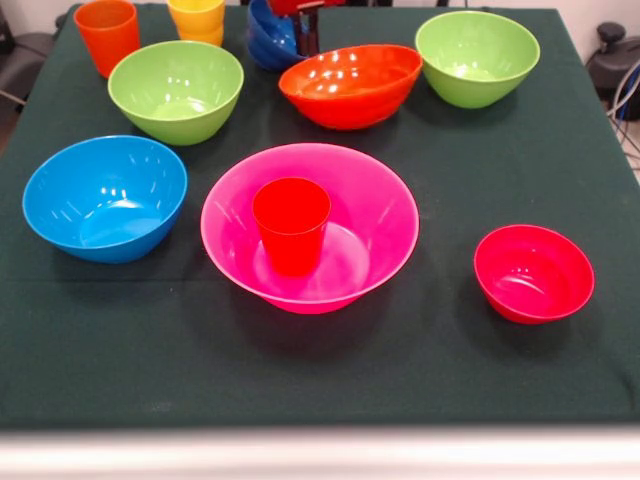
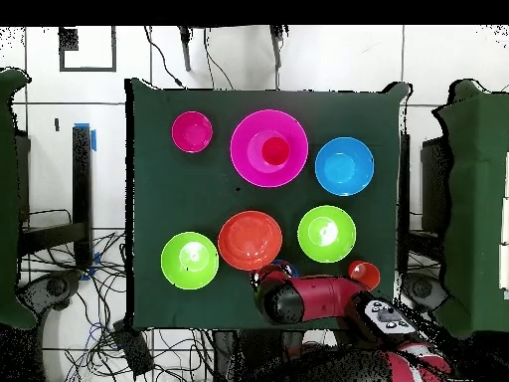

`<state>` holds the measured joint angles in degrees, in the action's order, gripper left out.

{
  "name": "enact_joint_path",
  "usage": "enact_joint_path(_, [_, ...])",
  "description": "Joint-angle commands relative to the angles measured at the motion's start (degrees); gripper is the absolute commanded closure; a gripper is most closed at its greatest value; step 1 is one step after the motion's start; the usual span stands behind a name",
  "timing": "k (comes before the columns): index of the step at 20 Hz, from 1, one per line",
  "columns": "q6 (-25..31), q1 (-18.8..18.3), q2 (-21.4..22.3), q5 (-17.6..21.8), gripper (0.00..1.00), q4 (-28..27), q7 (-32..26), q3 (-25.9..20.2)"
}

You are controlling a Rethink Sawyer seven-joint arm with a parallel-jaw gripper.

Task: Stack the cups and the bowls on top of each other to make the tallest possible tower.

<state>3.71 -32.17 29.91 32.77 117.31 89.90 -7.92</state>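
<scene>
Barely begun: the tower is only a red cup [image 1: 291,225] standing upright in the pink bowl [image 1: 310,228] at mid-table.

Around it, unstacked and apart, sit the light blue bowl [image 1: 105,198] on the left, the small red bowl [image 1: 533,273] on the right, and two lime green bowls [image 1: 176,91] and the orange bowl [image 1: 351,86] farther back. The gripper [image 1: 300,20] hangs at the far edge by the small dark blue bowl [image 1: 268,40]; whether it grips it I cannot tell. Next, probably, a bowl inverted over the cup.
</scene>
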Motion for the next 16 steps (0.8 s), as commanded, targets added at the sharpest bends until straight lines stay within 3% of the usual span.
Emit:
enact_joint_path(1, [-2.0, -0.1, -2.4, 3.4, 1.00, -5.4, 3.5, -3.0])
enact_joint_path(10, [1.7, -0.5, 1.5, 2.0, 1.00, -3.4, 3.0, -4.7])
enact_joint_path(16, [12.2, -1.8, 11.1, -3.1, 1.00, 1.7, 0.6, -9.2])
